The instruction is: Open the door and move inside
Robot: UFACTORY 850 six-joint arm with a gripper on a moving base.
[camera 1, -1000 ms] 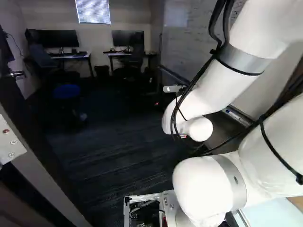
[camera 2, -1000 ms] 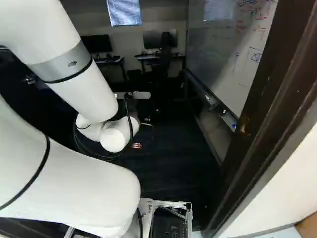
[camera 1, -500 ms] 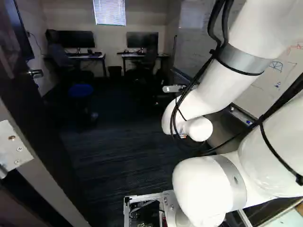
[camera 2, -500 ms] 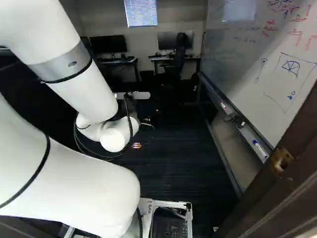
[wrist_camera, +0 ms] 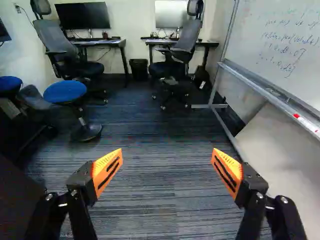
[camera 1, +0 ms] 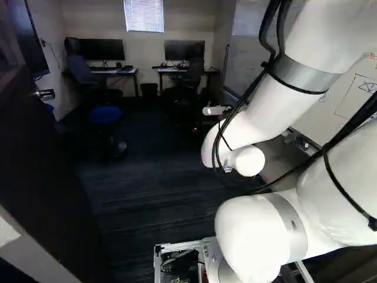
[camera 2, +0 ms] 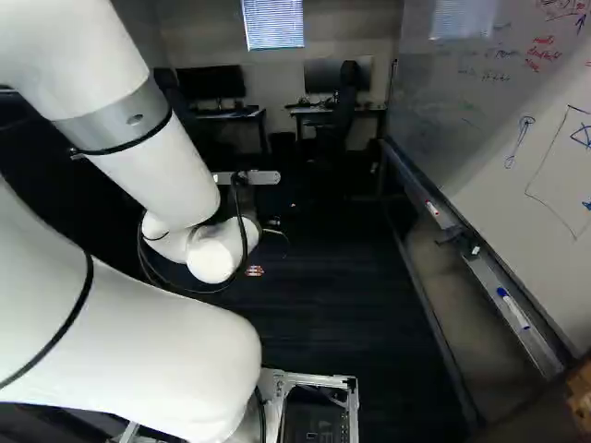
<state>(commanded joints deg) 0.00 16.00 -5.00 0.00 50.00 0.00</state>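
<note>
Well, the gripper (wrist_camera: 167,151) stands spread wide; the whiteboard (camera 2: 471,129) bears handwriting (mostly illegible)

Passage runs along dark striped carpet (wrist_camera: 165,175), between round blue-seated stool (wrist_camera: 65,93) and white metal-framed whiteboard (wrist_camera: 272,45). Dark flat door (camera 1: 35,153) obstructs left base view's left.

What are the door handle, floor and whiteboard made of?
The door handle looks like smooth metal: silvery, catching light. The floor looks like dull carpet, with fine streaky lines. The whiteboard looks glossy, mirroring the window; maybe coated metal or glass.
</note>
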